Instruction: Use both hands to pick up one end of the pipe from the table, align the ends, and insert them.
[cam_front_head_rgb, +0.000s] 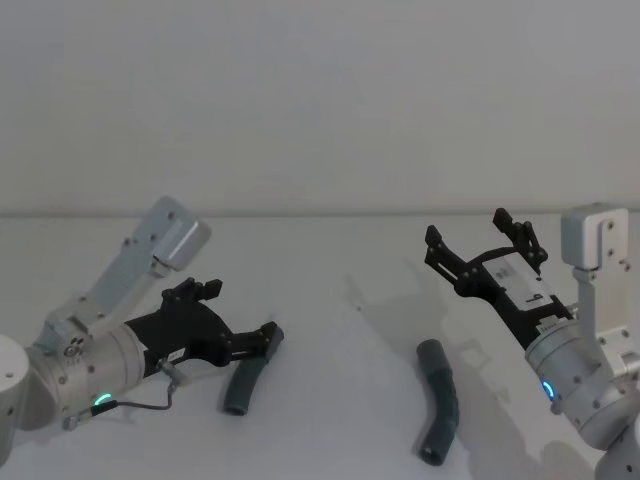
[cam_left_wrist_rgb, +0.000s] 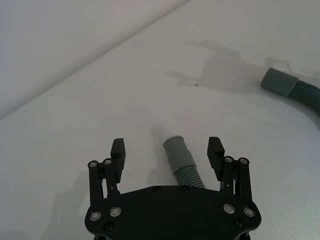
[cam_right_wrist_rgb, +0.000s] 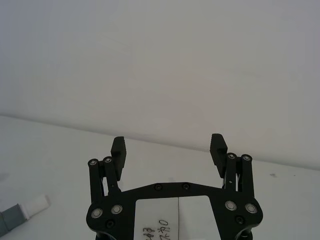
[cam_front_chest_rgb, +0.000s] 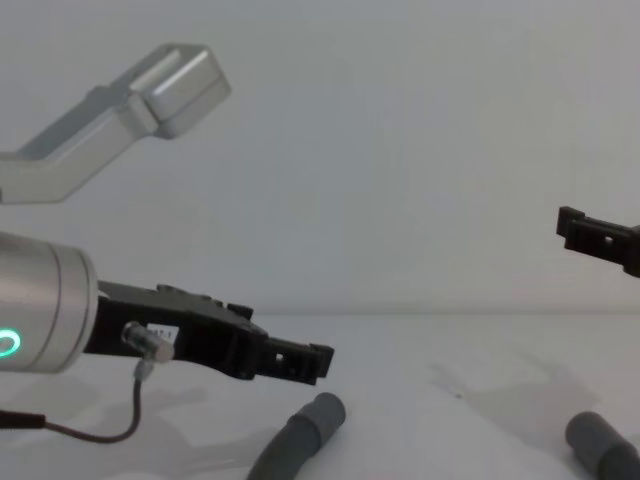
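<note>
The pipe, a dark grey ribbed hose, lies on the white table in two separate short pieces. One piece ends in a grey cuff; it lies at the left. My left gripper hovers just above it, open, its fingers standing either side of the cuff without touching. The other piece's end, a plain grey sleeve, lies at centre right. My right gripper is raised above and behind that sleeve, open and holding nothing.
A plain pale wall stands behind the table's far edge. A thin cable hangs from the left wrist near the table. The ribbed hose runs from the sleeve toward the table's front.
</note>
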